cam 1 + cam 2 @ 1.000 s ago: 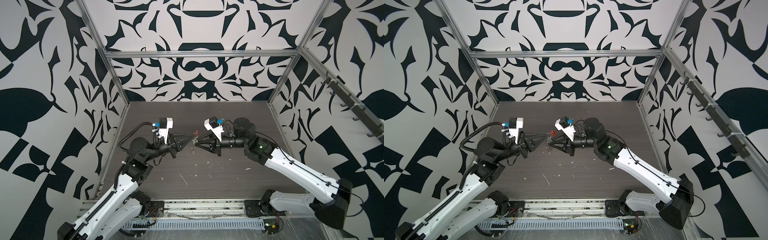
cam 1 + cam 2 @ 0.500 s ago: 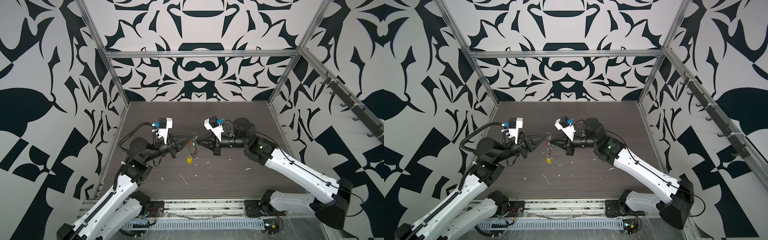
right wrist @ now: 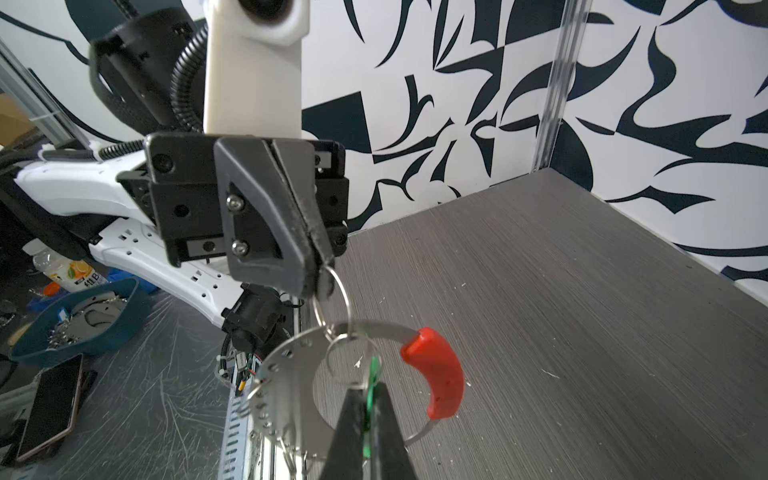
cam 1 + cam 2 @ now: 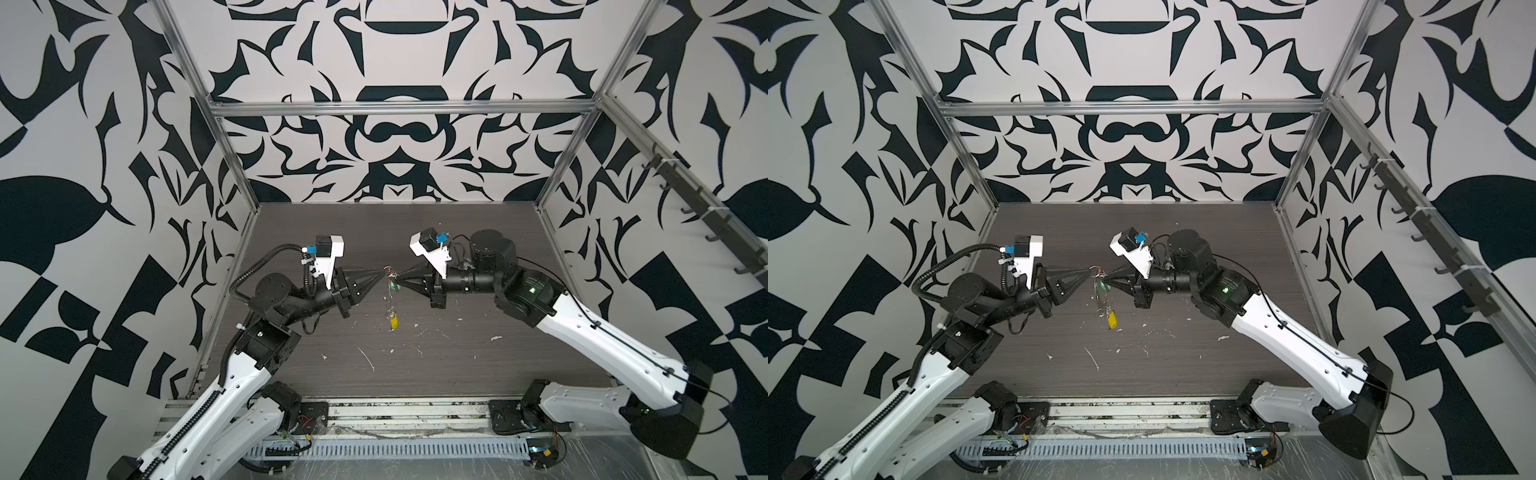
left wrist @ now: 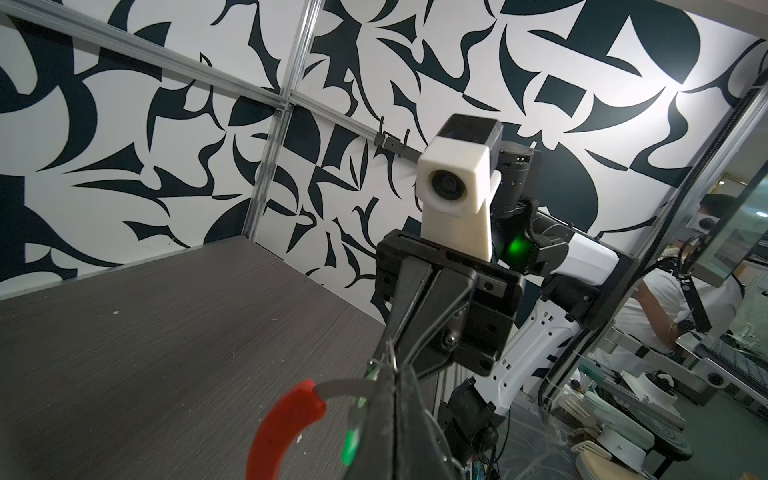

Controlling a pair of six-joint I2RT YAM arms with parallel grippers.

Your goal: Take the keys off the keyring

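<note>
Dark woodgrain tabletop (image 4: 478, 365), white-flecked; black-and-white patterned walls (image 4: 395, 145). Keyring (image 3: 291, 374), flat perforated metal with red sleeve (image 3: 436, 382), hung above tabletop centre. Left fingers (image 3: 266, 216) pinched its split ring (image 3: 345, 296); right fingers (image 3: 353, 436) clamped the green key (image 3: 373, 370); yellow key (image 4: 393, 321) dangled below.

In the right wrist view, the bright green plastic key tag (image 3: 373, 368) was almost wholly hidden between the black fingers of the right gripper (image 3: 365, 395), just beside the red curved sleeve (image 3: 436, 374) of the grey metal keyring (image 3: 286, 365), part of whose loop was hidden behind those fingers. In the left wrist view, the sleeve (image 5: 286, 419) was cut off by the picture's edge, and the green tag (image 5: 351, 440) beside it was seen only as a blur. In both top views, the small rings between the sleeve and the yellow plastic key tag (image 4: 393, 321) (image 4: 1112, 320) were too small to be told apart.
</note>
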